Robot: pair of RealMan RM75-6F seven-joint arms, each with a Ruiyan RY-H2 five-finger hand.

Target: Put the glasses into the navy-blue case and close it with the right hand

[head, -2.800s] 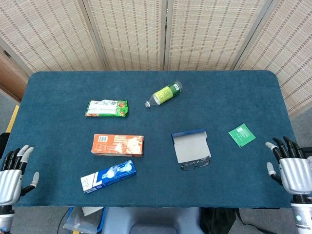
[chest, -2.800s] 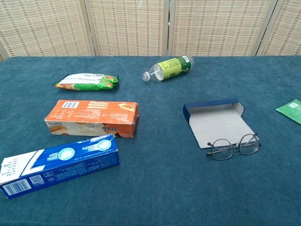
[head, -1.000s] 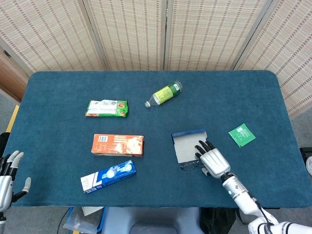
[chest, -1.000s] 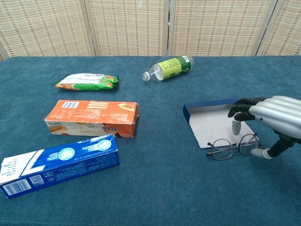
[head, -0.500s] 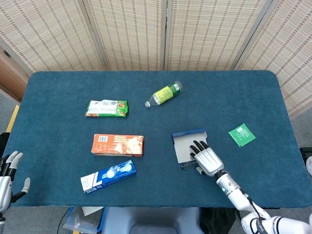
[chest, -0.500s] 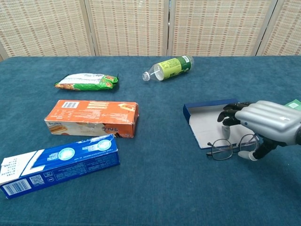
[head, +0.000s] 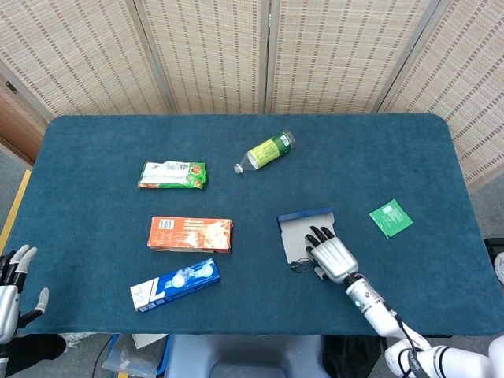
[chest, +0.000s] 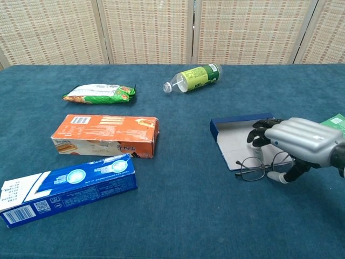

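Observation:
The navy-blue case (head: 304, 231) (chest: 239, 137) lies open at the table's right centre, its grey inside facing up. The thin-framed glasses (head: 302, 265) (chest: 252, 169) lie flat at its near edge. My right hand (head: 331, 254) (chest: 295, 142) arches over the right half of the glasses. Its fingertips (chest: 259, 133) reach down over the case and its thumb (chest: 276, 177) sits at the cloth just in front of the frame. I see no grip on the glasses. My left hand (head: 12, 294) hangs open off the table's near left corner.
A green bottle (head: 268, 150) lies at the back centre. A green snack packet (head: 172, 174), an orange box (head: 191, 234) and a blue toothpaste box (head: 175, 283) lie on the left half. A green sachet (head: 390, 218) lies right of the case.
My right hand came in from the table's right edge and settled over the glasses, creeping leftward. The glasses shifted slightly left. My left hand shifted slightly at the corner.

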